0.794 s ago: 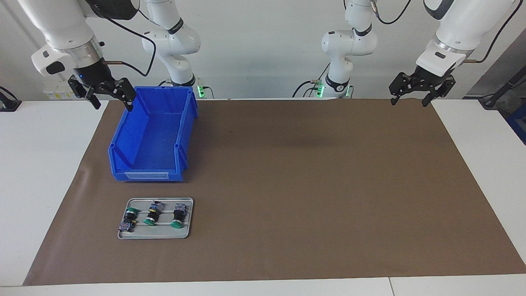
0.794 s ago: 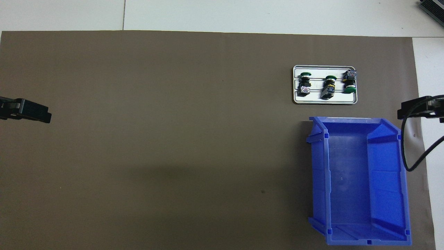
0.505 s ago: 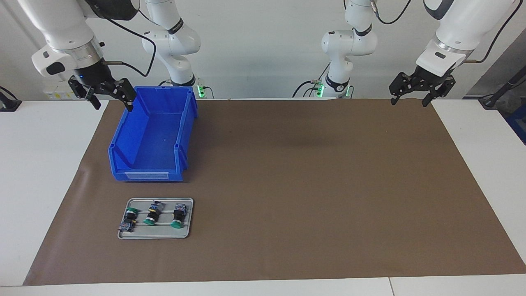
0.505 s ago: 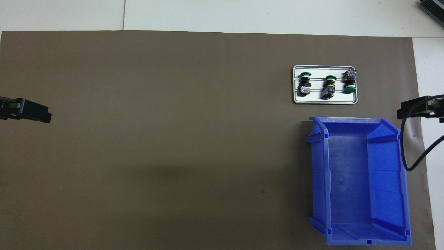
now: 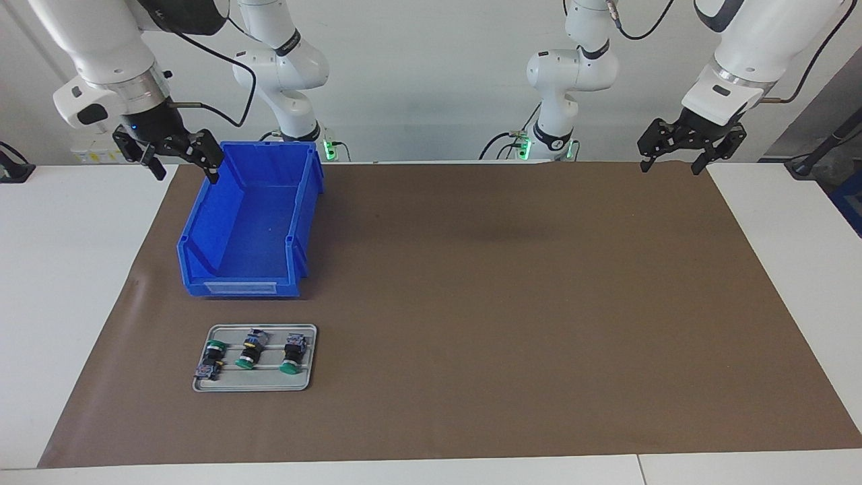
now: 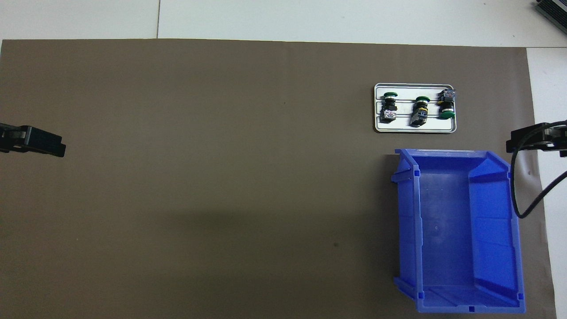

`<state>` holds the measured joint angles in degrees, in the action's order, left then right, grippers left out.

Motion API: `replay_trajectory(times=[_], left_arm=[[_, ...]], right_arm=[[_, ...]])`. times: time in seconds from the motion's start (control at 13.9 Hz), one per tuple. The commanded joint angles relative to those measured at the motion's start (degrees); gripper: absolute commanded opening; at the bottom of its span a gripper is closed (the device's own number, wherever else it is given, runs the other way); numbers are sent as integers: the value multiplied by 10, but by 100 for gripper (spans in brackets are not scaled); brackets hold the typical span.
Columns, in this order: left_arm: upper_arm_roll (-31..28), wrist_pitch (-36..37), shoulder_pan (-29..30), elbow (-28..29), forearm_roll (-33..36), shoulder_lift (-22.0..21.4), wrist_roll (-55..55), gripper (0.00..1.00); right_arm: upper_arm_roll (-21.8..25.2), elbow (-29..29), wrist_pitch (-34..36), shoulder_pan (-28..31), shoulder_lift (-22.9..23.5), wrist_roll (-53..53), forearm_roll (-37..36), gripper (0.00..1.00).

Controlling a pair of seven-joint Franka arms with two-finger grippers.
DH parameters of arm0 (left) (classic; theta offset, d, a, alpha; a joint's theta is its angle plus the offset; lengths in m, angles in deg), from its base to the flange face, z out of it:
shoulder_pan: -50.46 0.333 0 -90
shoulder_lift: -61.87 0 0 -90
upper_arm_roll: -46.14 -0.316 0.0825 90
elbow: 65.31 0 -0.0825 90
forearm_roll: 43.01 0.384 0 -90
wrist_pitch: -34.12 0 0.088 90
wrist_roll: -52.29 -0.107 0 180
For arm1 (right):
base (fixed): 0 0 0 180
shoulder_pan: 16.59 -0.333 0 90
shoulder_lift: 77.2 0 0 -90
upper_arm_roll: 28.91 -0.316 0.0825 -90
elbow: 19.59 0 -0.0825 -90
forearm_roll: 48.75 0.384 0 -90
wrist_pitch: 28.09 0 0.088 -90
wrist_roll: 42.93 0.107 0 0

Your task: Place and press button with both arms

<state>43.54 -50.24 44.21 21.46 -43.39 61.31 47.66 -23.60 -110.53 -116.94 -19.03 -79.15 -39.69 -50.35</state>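
Three green-capped switches lie on a grey tray (image 5: 202,385) (image 6: 453,128). The middle one, with a yellow band, is the button (image 5: 247,351) (image 6: 419,113). My right gripper (image 5: 186,175) hangs open and holds nothing, up in the air over the mat's edge beside the blue bin's corner nearest the tray. At the left arm's end of the table my left gripper (image 5: 671,168) is open too and holds nothing, raised over the mat near the middle of its side edge. Both are well away from the tray. In the overhead view only a dark finger of each gripper shows at the side edges.
A blue open bin (image 5: 202,222) (image 6: 516,230) stands on the brown mat (image 5: 505,303), between the tray and the robots at the right arm's end. A black cable (image 6: 525,204) hangs from the right arm beside the bin.
Nothing has moved.
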Motion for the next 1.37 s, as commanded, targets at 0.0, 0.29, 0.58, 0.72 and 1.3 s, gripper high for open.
replay_trajectory(times=[0.0, 0.29, 0.58, 0.72, 1.3], left_arm=[[4, 2, 7, 15, 4, -13, -7, 100], [4, 2, 7, 15, 5, -14, -7, 100], [4, 2, 7, 15, 5, -14, -7, 100], [4, 2, 7, 15, 5, -13, -7, 100], [4, 2, 7, 15, 5, -13, -7, 100]], right_arm=[[-5, -7, 1, 5, -5, -2, -9, 100], [-5, -7, 2, 5, -5, -3, -9, 100], [-5, -8, -4, 4, -5, -2, -6, 100], [-5, -8, -7, 4, -5, -2, -5, 100], [-5, -34, -166, 4, 69, -2, -2, 100]])
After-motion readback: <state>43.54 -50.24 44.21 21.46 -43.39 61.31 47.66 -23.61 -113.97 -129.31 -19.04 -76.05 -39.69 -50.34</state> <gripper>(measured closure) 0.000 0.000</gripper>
